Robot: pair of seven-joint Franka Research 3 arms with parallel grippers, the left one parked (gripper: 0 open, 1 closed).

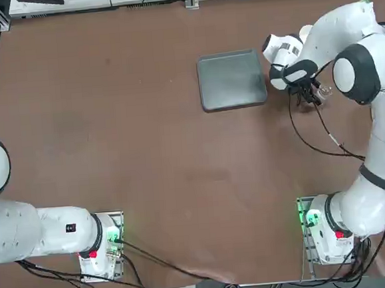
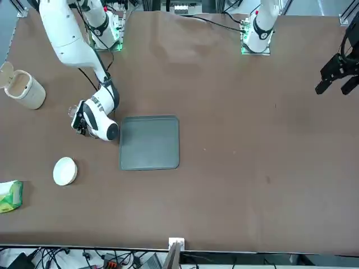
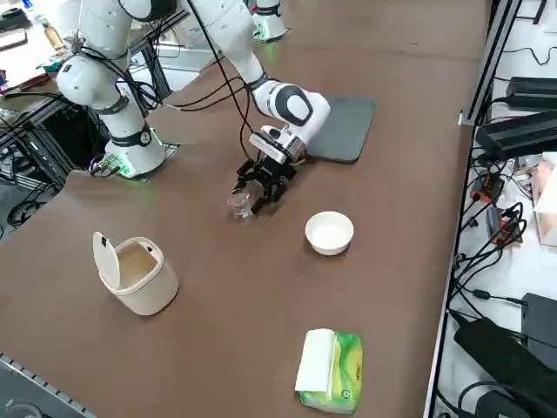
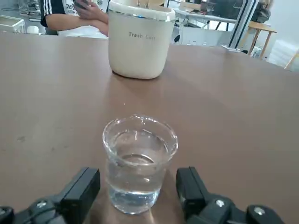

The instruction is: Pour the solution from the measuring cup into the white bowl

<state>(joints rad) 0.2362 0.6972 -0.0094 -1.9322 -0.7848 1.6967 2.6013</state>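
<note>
1. Measuring cup (image 4: 139, 163) stands upright on the table (image 3: 218, 348), near the grey tray (image 3: 344, 126).
2. Right tool (image 4: 140, 198) gapes wide, empty, fingers flanking the cup, likely lined up to grasp.
3. White bowl (image 3: 329, 232) waits just beside the tray.

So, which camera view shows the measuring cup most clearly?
The right wrist view: the measuring cup stands upright, holding clear liquid, between the open right gripper fingers. The right side view shows it small; top and front views barely show it.
</note>
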